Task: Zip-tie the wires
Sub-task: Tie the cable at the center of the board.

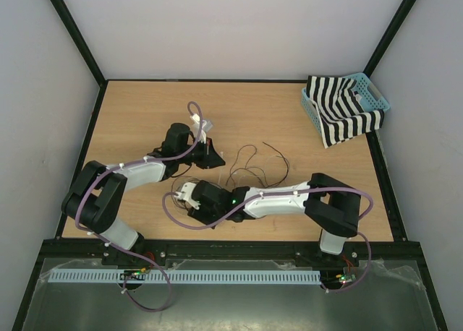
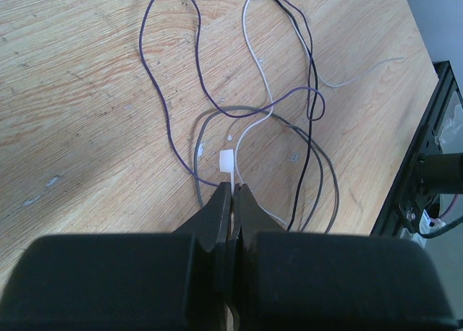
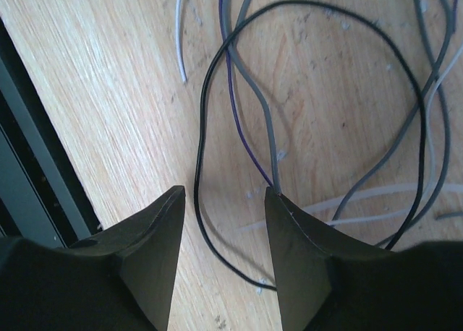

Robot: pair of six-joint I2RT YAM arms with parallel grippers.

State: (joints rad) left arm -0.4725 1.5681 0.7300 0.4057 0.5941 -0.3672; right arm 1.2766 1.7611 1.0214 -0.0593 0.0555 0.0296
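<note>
L gripper [image 2: 233,191] is clamped tight on the thin whitish translucent plastic zip tie [image 2: 226,160]. The tie's small squarish end and its long tail both poke out from the fingertips, mid-table, at the left edge of the tangle. Thin flexible wires [image 2: 246,112] (purple, grey, white, black) lie in loose loops right ahead of it & spread to the right, not bundled yet.

R gripper [image 3: 224,194] stands open w/ nothing held. The black strand runs btw its fingers, and grey + purple ones meet the inner edge of one finger. Pale strips lie off to one side in that view; can't tell if they're tie tail or white wire.

Step in hand, prob.: gather the strands so the tie can go round them. To do it well, R should get low to the light wooden table [image 2: 87,92] & close on several strands together, not black alone, since thin wire slips out easily. L needs a firm pinch, w/ the free end facing the bundle. Turquoise plastic basket [image 1: 382,98], far right, is well apart & no concern.
</note>
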